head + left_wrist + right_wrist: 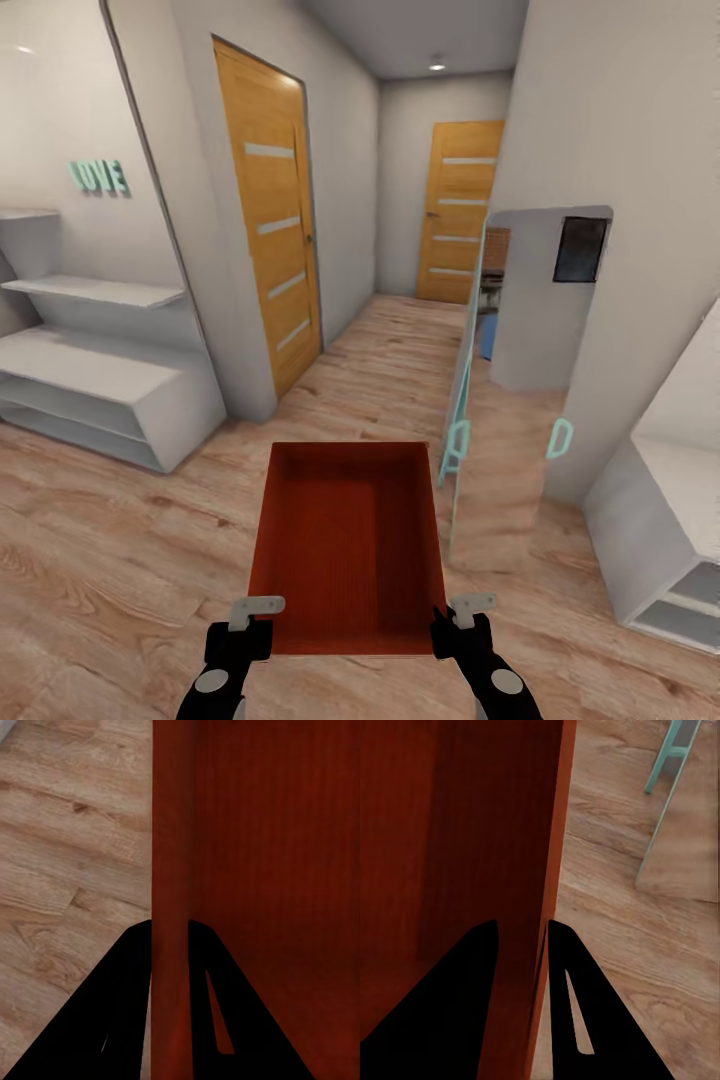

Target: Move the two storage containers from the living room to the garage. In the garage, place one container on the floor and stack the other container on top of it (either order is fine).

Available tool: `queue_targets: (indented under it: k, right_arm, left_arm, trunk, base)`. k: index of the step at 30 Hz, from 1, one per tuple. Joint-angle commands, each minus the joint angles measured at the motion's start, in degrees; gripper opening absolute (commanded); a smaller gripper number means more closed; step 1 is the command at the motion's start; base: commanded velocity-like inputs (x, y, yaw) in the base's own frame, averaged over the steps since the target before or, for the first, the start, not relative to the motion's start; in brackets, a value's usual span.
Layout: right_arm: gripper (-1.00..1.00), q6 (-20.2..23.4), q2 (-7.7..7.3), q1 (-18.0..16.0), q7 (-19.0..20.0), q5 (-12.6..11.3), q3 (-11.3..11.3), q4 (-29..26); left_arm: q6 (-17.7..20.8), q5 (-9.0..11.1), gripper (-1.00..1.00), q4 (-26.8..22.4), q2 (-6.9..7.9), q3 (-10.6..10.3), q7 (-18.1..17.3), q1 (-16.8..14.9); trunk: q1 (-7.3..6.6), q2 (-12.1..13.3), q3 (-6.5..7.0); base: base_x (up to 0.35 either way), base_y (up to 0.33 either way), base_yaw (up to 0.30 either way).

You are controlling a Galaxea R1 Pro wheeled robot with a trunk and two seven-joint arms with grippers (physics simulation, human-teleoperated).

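Right gripper (544,967) is clamping the thin side wall of the orange-red bin (457,832): one black finger (442,1012) is sitting inside the bin, the other outside, the wall running straight between them. Bin interior is showing faint fine ribbing. Beyond the wall, light wood-plank flooring (615,930) is lying below. A pale teal frame (667,765) with thin legs is standing on the planks, well apart from the bin.

- Light wood-plank floor (120,560) running down the hallway.
- Standing on it: white shelf unit (100,400), second white unit (665,520), teal-framed mirror (460,440).
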Motion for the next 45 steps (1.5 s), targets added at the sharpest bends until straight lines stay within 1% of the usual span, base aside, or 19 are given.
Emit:
queue_targets:
  k: [1,19,36,45]
  right_arm:
    - [-1.0,0.37,0.0,-0.07,0.3,0.39,0.07,-0.23]
    - [-1.0,0.37,0.0,-0.04,0.3,0.39,0.07,-0.23]
    - [-1.0,0.37,0.0,-0.04,0.3,0.39,0.07,-0.23]
    - [-1.0,0.37,0.0,-0.03,0.3,0.39,0.07,-0.23]
  left_arm:
    - [0.5,-0.51,-1.0,-0.08,0.05,1.58,0.54,-0.04]
    - [0.5,-0.42,-1.0,-0.08,0.05,1.58,0.52,-0.05]
    - [0.5,-0.4,-1.0,-0.08,0.05,1.59,0.53,-0.06]
    - [0.5,-0.39,-1.0,-0.08,0.05,1.59,0.49,-0.03]
  trunk:
    - [0.06,-0.12,-0.11]
    - [0.06,-0.12,-0.11]
    - [0.06,-0.12,-0.11]
    - [0.06,-0.12,-0.11]
  base:
    - [0.26,0.217,-0.261]
    - [0.222,0.253,-0.25]
    - [0.159,0.286,-0.019]
    - [0.195,0.283,-0.228]
